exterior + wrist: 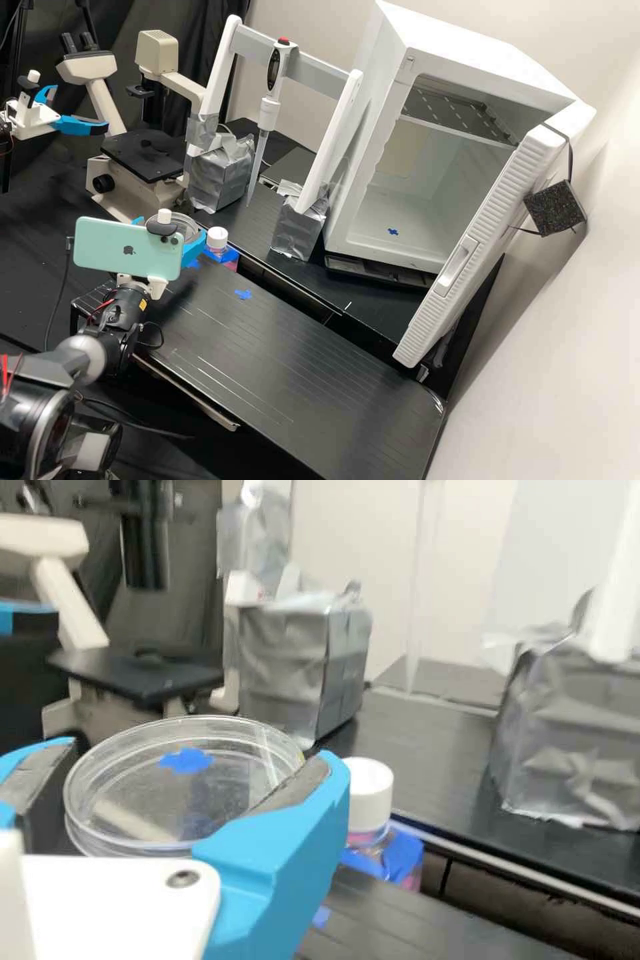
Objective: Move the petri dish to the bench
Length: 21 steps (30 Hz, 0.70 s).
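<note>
Black cloth (pixel 27 50) hangs at the back of the room beside pale walls (pixel 300 33), and in front of it stretches a black, streaked bench (pixel 287 360). Over its near end is the white gripper with two bright blue fingers (pixel 171 225), a pale green phone (pixel 100 250) mounted on the arm just behind it. The gripper is parted about as wide as the clear, round, shallow petri dish (pixel 190 810) and has hold of it, one finger on either side. The dish is raised above the bench, and a blue patch shows through its clear base. Near it stands a small white-capped bottle with pink contents (pixel 217 237), blue wrapping around its lower part. A blue tape cross (pixel 243 294) is stuck on the bench. Farther back are a cream microscope with a black stage (pixel 141 157) and a white pipette (pixel 269 110) hanging upright from a white frame (pixel 223 67), whose feet are set in silver-taped blocks (pixel 223 175). Beside the frame is a white box-shaped cabinet (pixel 393 245), its ribbed door (pixel 487 220) wide open, with a wire-like shelf (pixel 460 113) inside.
</note>
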Each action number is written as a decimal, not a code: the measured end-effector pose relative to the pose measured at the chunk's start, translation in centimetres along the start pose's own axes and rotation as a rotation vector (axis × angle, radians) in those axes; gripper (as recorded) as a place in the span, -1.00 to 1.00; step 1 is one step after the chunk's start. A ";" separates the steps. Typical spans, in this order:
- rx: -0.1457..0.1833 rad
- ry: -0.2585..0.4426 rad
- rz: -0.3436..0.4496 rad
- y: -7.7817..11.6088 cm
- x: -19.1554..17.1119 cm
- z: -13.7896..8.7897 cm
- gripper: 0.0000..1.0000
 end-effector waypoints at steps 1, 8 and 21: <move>-0.004 0.003 0.006 0.0 -0.3 0.1 -1.00; -0.022 -0.030 0.028 0.3 -2.0 1.8 -1.00; 0.004 -0.151 0.130 2.6 -2.9 5.6 -1.00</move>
